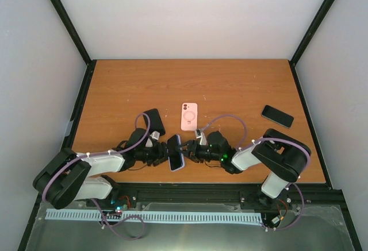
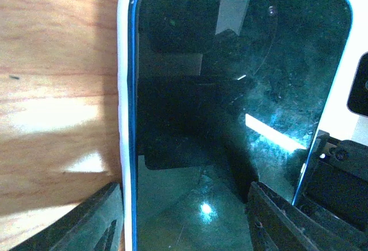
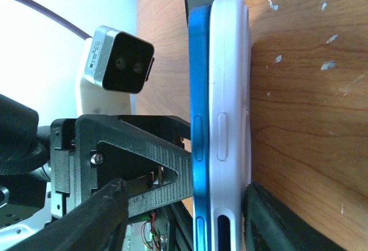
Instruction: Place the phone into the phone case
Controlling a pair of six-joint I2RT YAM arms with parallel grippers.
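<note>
A blue phone (image 1: 175, 153) stands on edge near the table's front, between my two grippers. In the right wrist view the phone (image 3: 200, 119) lies flush against a white phone case (image 3: 230, 90), seen edge-on. In the left wrist view the dark screen (image 2: 230, 119) faces the camera, with the case rim (image 2: 122, 119) along its left side. My left gripper (image 2: 184, 222) is open, and its finger (image 3: 149, 153) touches the screen side. My right gripper (image 3: 187, 205) is open around the pair: one finger (image 3: 276, 222) is behind the case back, the other (image 3: 86, 222) stands apart.
A pink phone case (image 1: 189, 116) lies flat just behind the grippers. A black phone (image 1: 277, 115) lies at the right of the table. The metal front rail (image 1: 190, 193) is close below the grippers.
</note>
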